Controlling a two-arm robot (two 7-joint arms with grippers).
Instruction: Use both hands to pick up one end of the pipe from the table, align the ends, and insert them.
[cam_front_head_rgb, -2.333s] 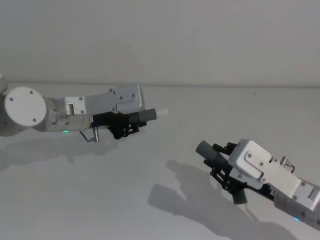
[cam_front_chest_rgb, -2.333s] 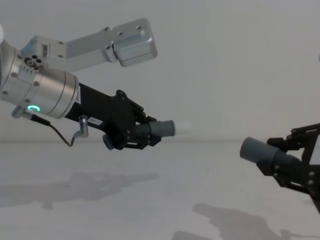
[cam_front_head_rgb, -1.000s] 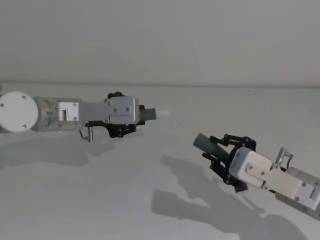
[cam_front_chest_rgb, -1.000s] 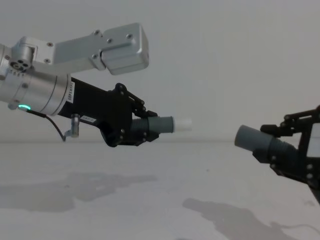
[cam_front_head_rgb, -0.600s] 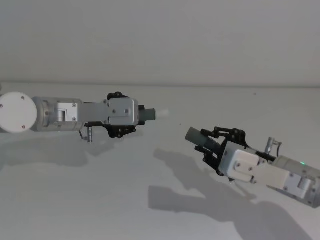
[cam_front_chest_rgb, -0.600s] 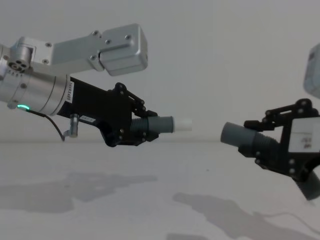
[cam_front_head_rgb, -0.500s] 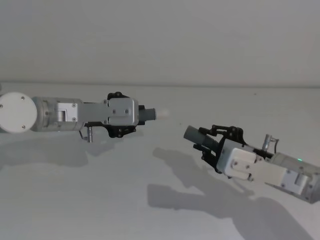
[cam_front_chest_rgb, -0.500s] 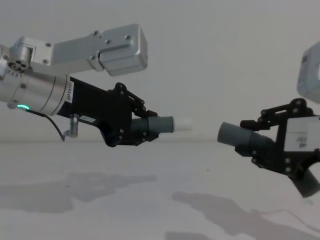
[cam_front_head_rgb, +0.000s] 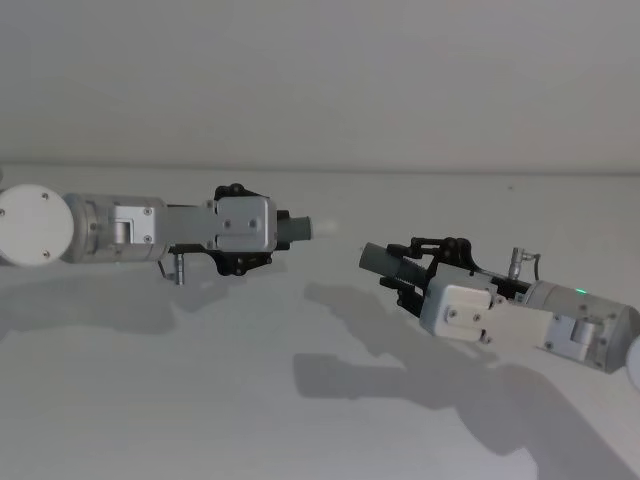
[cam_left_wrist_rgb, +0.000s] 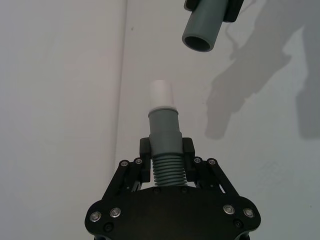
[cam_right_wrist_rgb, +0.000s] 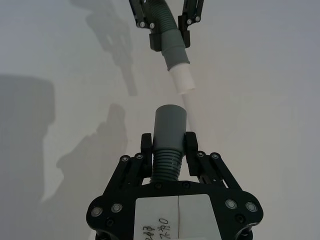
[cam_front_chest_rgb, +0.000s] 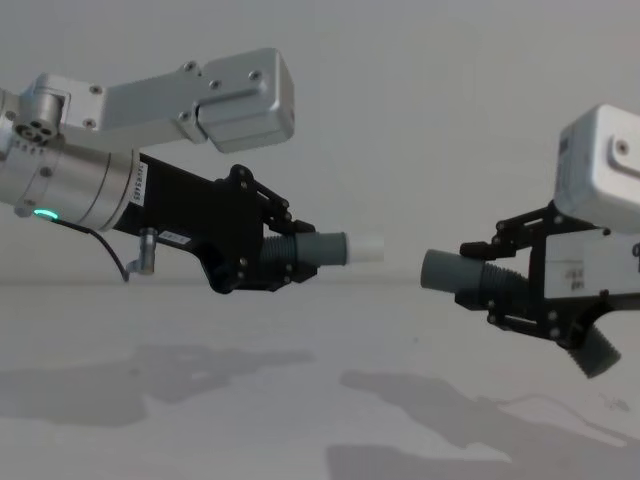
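Held clear of the desk (cam_front_chest_rgb: 200, 430), the left gripper (cam_front_chest_rgb: 283, 262) clamps the white-tipped pipe piece (cam_front_chest_rgb: 325, 250) while the right gripper (cam_front_chest_rgb: 512, 290) clamps the open-mouthed piece (cam_front_chest_rgb: 455, 273), ends facing (apart, mouth slightly lower) for insertion.

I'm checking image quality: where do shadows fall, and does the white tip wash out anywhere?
Head view: soft shadows spread across the table; the tip nearly blends into it. Chest view: tip pale against the wall. Left wrist view: tip pale and soft-edged, shadows darker beside it.
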